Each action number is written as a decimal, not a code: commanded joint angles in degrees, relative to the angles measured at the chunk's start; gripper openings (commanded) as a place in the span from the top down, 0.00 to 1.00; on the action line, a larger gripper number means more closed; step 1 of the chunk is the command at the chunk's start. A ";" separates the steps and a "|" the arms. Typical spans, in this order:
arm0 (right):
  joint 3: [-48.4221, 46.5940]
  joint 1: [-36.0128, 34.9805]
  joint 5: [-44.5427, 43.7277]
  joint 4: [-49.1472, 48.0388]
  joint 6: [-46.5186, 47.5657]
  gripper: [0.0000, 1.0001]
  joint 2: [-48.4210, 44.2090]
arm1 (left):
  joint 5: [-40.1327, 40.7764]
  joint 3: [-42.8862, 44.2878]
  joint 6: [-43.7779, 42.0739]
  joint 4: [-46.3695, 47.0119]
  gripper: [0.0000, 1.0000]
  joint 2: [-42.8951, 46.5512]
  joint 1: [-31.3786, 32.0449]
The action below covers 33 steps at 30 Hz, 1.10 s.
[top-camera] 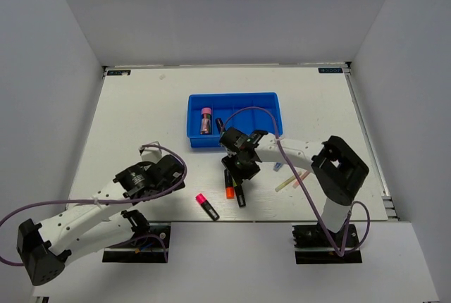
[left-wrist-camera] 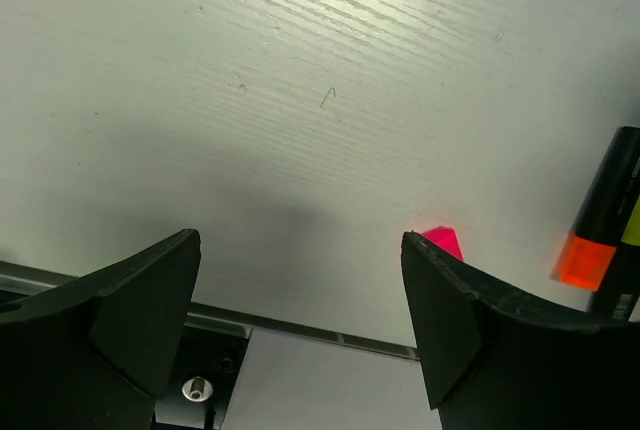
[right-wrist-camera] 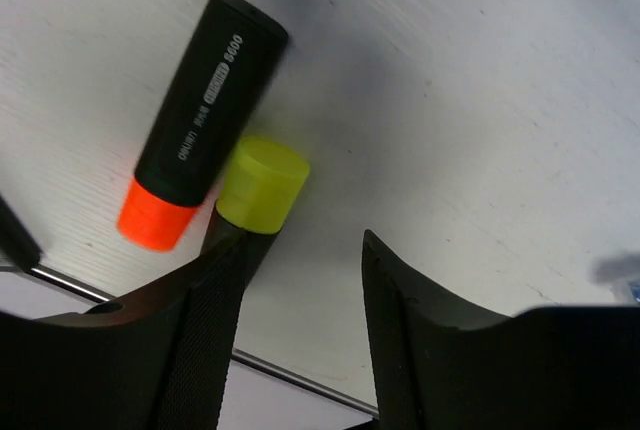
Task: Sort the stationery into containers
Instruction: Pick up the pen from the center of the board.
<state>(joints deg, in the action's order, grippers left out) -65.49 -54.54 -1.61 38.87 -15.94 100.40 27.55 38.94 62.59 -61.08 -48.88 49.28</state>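
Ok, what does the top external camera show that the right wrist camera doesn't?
Only the top external view: the bright blue divided plastic tray and the pink cap of a black highlighter. Only the right wrist view: the yellow highlighter cap in plain sight. Both: the orange-capped black highlighter and the right tool, open just above it.

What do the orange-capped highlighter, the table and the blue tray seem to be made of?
The highlighter: probably plastic, matte black barrel with printed white lettering. The table: white wood or wood-look laminate, judging by fine grain lines. The tray: likely moulded plastic, uniform bright blue with thin walls.
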 commanded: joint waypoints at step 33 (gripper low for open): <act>-1.64 -1.45 -4.46 -1.17 -1.39 1.00 4.64 | 3.83 -7.65 11.33 -0.27 0.09 3.09 8.38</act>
<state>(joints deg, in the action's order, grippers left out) -66.13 -57.67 -3.97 38.11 -21.61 103.85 30.98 31.55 73.54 -63.64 -44.95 56.93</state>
